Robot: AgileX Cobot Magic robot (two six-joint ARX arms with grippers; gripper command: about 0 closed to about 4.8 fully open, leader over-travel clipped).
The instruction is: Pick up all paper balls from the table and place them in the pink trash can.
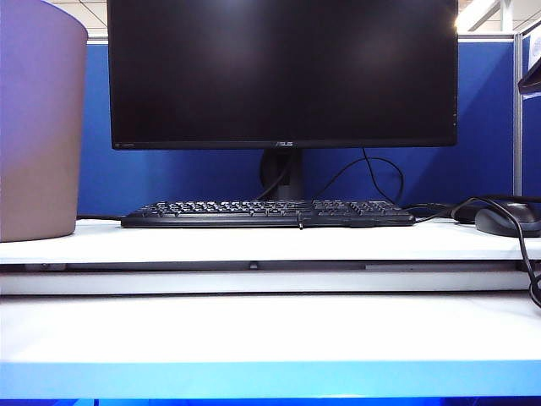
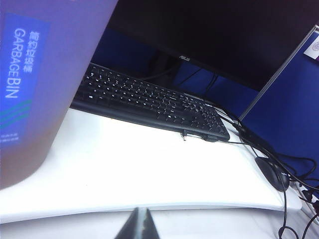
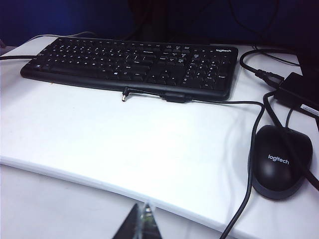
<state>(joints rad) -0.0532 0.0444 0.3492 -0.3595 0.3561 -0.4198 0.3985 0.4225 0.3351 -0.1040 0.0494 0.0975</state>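
Observation:
No paper balls show in any view. The pink trash can (image 1: 38, 127) stands on the white table (image 1: 270, 326) at the far left; in the left wrist view its wall (image 2: 45, 74) carries a blue "GARBAGE BIN" label. My left gripper (image 2: 139, 216) is nearly shut, its tips slightly apart over the table's lower front step (image 2: 60, 226), short of the bin. My right gripper (image 3: 143, 214) is shut and empty, over the front step of the table (image 3: 124, 139). Neither arm appears in the exterior view.
A black keyboard (image 1: 266, 213) lies in front of a dark monitor (image 1: 283, 72). A black mouse (image 3: 279, 162) and several cables (image 3: 219, 102) lie at the right. A blue partition (image 1: 482, 118) closes the back.

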